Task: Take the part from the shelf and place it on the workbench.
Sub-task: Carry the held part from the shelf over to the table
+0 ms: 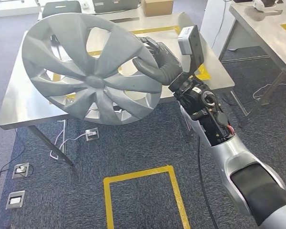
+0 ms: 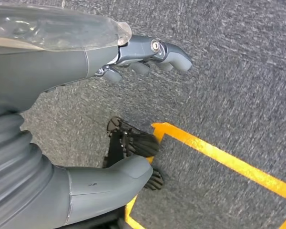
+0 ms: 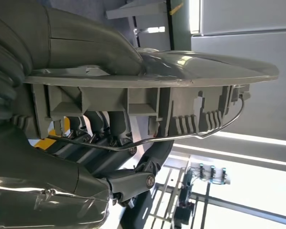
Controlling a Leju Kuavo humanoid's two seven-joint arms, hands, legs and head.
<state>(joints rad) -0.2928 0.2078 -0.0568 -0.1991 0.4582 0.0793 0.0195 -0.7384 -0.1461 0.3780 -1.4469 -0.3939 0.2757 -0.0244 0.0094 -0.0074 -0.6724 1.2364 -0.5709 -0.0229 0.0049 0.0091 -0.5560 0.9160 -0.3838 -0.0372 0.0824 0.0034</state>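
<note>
Step in hand: the carry to the desk is under way; the part is being held off any surface and is not yet set down, so I am judging the placing as still to do.

Part: the grey wheel cover [image 1: 89, 71] is hanging tilted in the air, its far half over the near edge of the desk [image 1: 15, 102], its near half over the carpet.

Right robot hand: the right robot hand [image 1: 159, 62] is gripping the right rim of the wheel cover, thumb lying on the face, dark fingers curled behind. In the right wrist view the right robot hand [image 3: 80, 138] is clamping the ribbed rim of the wheel cover [image 3: 206, 69] between thumb and fingers.

Left robot hand: the left robot hand [image 2: 134, 95] is hanging over the carpet, thumb and fingers apart, holding nothing.

Surroundings: a yellow floor marking [image 1: 141, 179] is lying on the carpet near the robot; a second desk [image 1: 267, 33] is standing at the far right.

Next move, as judged: the arm is needing to reach farther over the desk, level the wheel cover, lower it until it is resting flat, then release.

Risk, as judged: a one-sided rim grip on a wide disc is inviting swing or slip.
</note>
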